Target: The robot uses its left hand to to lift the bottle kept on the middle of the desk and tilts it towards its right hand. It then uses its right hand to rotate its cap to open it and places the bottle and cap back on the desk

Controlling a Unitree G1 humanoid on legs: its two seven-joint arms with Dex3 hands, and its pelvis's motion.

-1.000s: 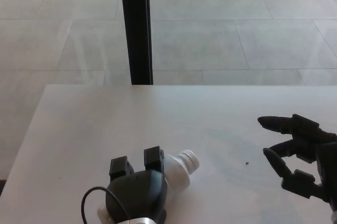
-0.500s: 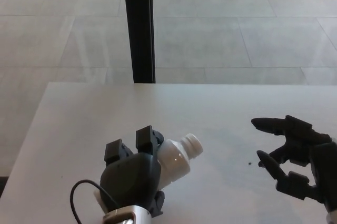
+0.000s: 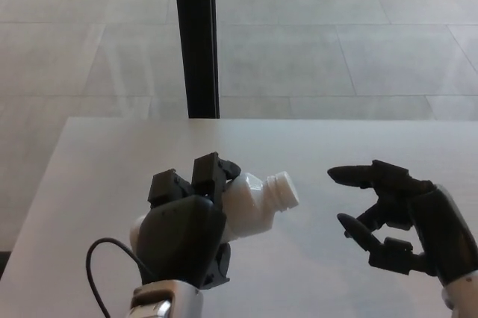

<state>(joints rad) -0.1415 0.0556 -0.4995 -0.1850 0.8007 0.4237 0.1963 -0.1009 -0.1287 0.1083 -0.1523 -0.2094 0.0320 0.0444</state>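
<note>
a: how far along would you say it is?

b: the lifting looks done. the left hand (image 3: 183,239) is wrapped around the white bottle (image 3: 250,202), fingers (image 3: 210,175) curled over its body, holding it above the near-left part of the desk (image 3: 104,161).

a: tilted yet?

b: yes, its neck leans toward the right, pointing at the other hand. a white cap is on it.

a: and on the right?

b: the right hand (image 3: 396,225) hovers near the mouth but apart from it, fingers spread, pinching nothing. i'd say the twisting and the setting down are left to do.
</note>
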